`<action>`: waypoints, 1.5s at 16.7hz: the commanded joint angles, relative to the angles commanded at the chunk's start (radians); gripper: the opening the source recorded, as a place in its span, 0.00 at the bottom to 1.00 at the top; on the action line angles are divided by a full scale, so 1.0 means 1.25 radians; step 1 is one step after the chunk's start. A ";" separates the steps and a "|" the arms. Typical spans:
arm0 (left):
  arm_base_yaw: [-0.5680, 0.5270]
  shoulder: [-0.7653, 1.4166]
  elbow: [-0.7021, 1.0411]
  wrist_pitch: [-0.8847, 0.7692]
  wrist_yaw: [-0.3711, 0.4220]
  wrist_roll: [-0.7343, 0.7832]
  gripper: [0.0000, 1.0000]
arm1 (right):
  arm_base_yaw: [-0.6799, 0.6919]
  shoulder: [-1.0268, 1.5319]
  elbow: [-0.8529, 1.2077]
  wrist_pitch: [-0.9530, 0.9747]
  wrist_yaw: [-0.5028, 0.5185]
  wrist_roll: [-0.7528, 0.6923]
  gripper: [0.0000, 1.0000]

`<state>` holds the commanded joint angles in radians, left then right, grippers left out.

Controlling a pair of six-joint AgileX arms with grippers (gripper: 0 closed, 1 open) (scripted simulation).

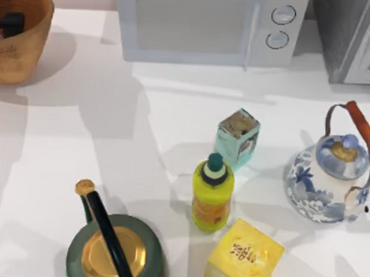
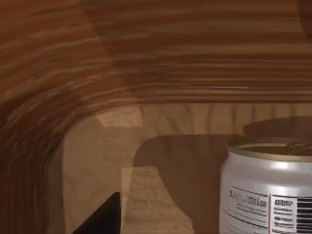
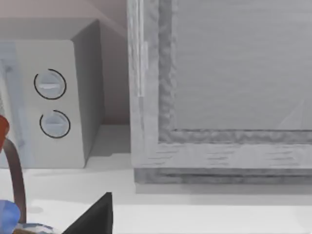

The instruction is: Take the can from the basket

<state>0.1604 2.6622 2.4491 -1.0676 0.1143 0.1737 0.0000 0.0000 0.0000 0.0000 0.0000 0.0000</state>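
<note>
Can [image 2: 268, 190]: silvery-white, printed label, standing in basket [image 2: 146, 63]; left end effector's [image 1: 9, 25] state I cannot tell.

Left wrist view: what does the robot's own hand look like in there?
Seen from above, the left hand is a dark, blocky shape in the basket. Up close, one finger is a plain black wedge with a straight slanted edge, with no markings or cables on it.

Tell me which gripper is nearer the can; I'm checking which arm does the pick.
Left. The left gripper is down inside the basket, beside the can. The right gripper is far across the table, facing the grey box right of the microwave.
</note>
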 joint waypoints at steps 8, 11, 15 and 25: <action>-0.001 0.007 -0.001 0.009 0.000 -0.001 0.70 | 0.000 0.000 0.000 0.000 0.000 0.000 1.00; -0.001 0.007 -0.001 0.009 0.000 -0.001 0.47 | 0.000 0.000 0.000 0.000 0.000 0.000 1.00; -0.001 0.007 -0.001 0.009 0.000 -0.001 0.17 | 0.000 0.000 0.000 0.000 0.000 0.000 1.00; -0.001 0.007 -0.001 0.009 0.000 -0.001 0.00 | 0.000 0.000 0.000 0.000 0.000 0.000 1.00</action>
<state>0.1597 2.6713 2.4473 -1.0566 0.1142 0.1730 0.0000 0.0000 0.0000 0.0000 0.0000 0.0000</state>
